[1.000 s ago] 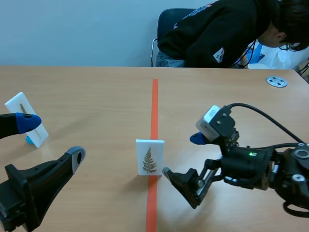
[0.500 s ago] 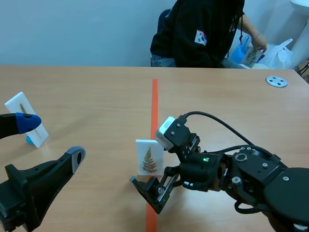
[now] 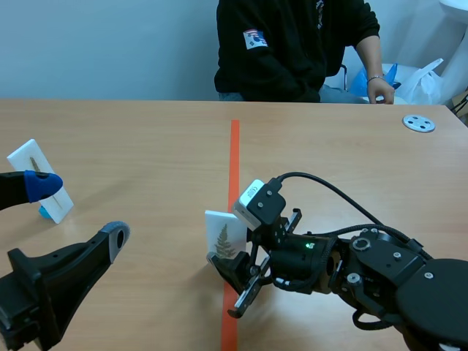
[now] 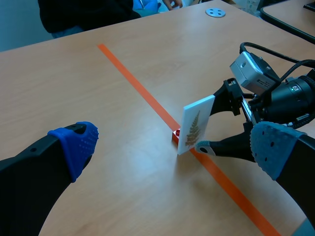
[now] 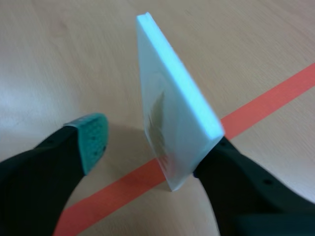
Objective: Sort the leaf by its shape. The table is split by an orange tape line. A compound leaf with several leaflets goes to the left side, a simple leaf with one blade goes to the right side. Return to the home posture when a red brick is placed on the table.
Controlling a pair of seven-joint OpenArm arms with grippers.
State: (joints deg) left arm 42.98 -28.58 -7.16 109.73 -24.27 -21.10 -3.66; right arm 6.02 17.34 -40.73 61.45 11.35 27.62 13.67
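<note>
The right gripper (image 3: 236,256) has swung in from 3 o'clock and now straddles the fern card (image 3: 221,235) on the tape line (image 3: 234,146), jaws narrow, not yet clamped; a compound leaf, so it is bound for 9 o'clock. The left gripper (image 3: 79,209) gapes wide at 8 o'clock

Picture on far-left card (image 3: 29,162) illegibly small

Left black robot arm (image 3: 33,296) sits low on its own side, forearm angled inward. Left end effector (image 3: 77,212) is wide open: blue dotted pad (image 3: 40,184) on one finger, grey-tipped finger (image 3: 115,238) opposite. Right black robot arm (image 3: 398,281) lies low over the light wooden worktop (image 3: 146,146), extended as far as the middle. Right end effector (image 5: 152,142) has its fingers spread and tips angled down, with a teal dotted pad (image 5: 91,135) on one finger.
</note>
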